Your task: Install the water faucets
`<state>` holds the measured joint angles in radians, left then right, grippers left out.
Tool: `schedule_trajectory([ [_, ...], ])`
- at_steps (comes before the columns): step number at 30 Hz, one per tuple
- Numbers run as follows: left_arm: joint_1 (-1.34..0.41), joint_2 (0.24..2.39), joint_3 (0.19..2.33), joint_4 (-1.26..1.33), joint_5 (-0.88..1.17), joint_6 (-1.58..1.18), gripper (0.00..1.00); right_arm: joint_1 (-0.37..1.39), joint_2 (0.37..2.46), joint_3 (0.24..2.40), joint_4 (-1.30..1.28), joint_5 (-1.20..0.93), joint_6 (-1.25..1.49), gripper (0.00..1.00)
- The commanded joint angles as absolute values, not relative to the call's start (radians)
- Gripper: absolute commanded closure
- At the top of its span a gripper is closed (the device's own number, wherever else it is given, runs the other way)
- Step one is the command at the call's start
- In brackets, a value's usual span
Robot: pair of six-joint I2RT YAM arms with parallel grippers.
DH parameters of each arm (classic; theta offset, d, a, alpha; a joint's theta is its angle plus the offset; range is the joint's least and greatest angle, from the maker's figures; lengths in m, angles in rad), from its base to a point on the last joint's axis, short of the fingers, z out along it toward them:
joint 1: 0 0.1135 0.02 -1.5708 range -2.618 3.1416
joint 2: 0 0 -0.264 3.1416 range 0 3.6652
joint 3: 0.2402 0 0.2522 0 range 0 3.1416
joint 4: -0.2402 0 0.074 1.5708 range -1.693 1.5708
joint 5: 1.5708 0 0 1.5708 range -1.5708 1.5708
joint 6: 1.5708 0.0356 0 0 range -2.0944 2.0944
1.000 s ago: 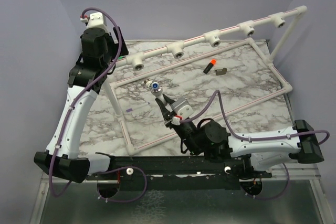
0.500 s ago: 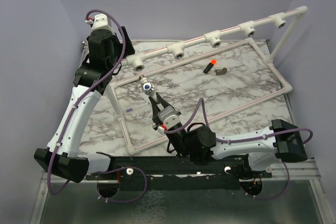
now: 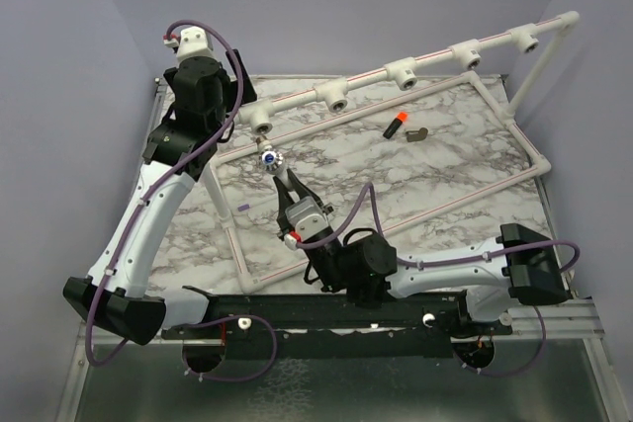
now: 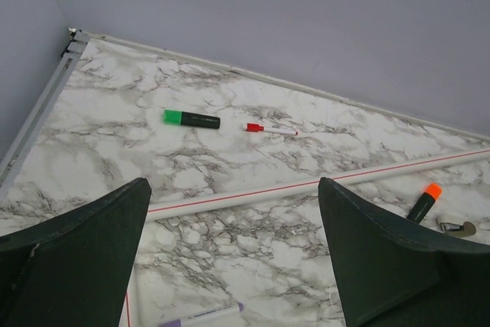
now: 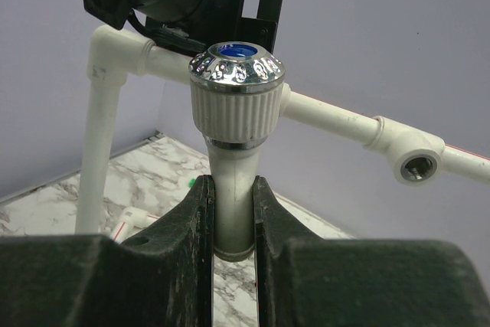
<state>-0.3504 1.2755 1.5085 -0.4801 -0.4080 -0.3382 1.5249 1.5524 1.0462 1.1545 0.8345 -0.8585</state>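
Observation:
My right gripper point(image 3: 282, 178) is shut on the chrome faucet point(image 3: 269, 158) and holds it above the table, just in front of the leftmost tee socket point(image 3: 261, 122) of the raised white pipe. In the right wrist view the faucet point(image 5: 236, 105) stands upright between my fingers, blue-centred knob on top, with the gripper point(image 5: 233, 212) clamped on its pale stem; a tee socket point(image 5: 417, 165) shows to the right. My left gripper point(image 3: 226, 118) is by the pipe's left end; in the left wrist view it point(image 4: 233, 266) is open and empty.
The white pipe frame point(image 3: 514, 121) lies on the marble table, its raised rail carrying several tee sockets point(image 3: 403, 74). A black marker with an orange tip point(image 3: 396, 125) and a small metal piece point(image 3: 416, 134) lie inside it. Green point(image 4: 191, 119), red point(image 4: 270, 129) and purple point(image 4: 203, 316) markers lie at the left.
My right gripper has carried the faucet left and toward the back, closer to the leftmost tee socket. My left arm has shifted slightly right.

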Motion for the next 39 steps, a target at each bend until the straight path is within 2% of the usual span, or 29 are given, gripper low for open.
schedule_trajectory([
  [1,-0.384,1.261,1.500,-0.526,-0.465,-0.324,0.08,1.511,1.571,1.091,1.174,0.834,-0.859,0.99],
  [8,-0.398,1.266,1.502,-0.528,-0.493,-0.330,0.06,1.488,1.594,1.112,1.144,0.841,-0.840,0.99],
  [11,-0.405,1.266,1.509,-0.532,-0.505,-0.330,0.01,1.481,1.603,1.117,1.144,0.845,-0.838,0.99],
  [39,-0.422,1.265,1.500,-0.537,-0.534,-0.318,0.01,1.470,1.628,1.132,1.208,0.897,-0.883,0.99],
])
